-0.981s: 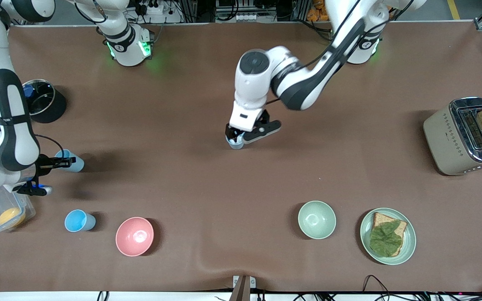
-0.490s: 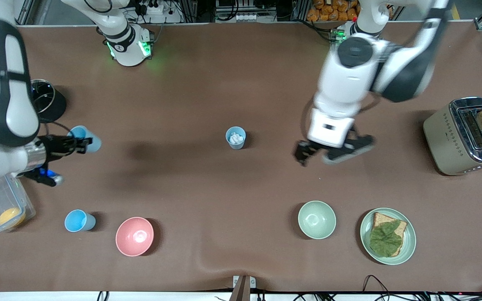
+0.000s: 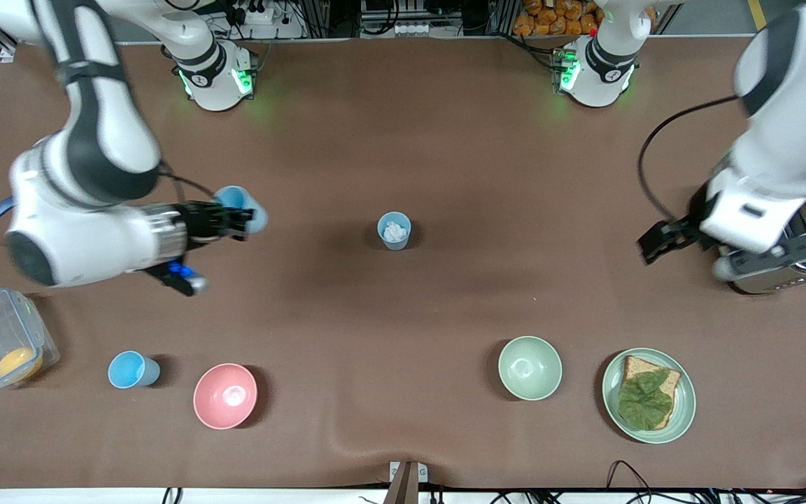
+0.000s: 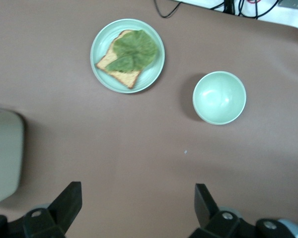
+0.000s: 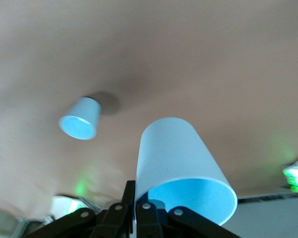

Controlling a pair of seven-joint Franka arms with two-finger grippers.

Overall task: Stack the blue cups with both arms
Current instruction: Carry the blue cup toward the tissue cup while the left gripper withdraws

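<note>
My right gripper [image 3: 238, 218] pinches a tilted sky-blue cup [image 3: 243, 208] by its rim (fingertips mostly hidden); my left gripper [image 3: 683, 245] hangs wide apart beside the toaster [image 3: 742, 224], partly covering it.

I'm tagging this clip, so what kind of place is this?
Probably a robotics lab set up as a mock kitchen: two arms at a brown table, a toaster, and a plate with bread.

Right hand [image 3: 241, 220]: clamped on a sky-blue cup [image 3: 242, 206], lifted over the tabletop [image 3: 403, 126].
Grey-blue cup [image 3: 394, 230]: upright between the two hands.
Left hand [image 3: 683, 241]: fingers spread, empty, beside the toaster [image 3: 760, 273].
</note>
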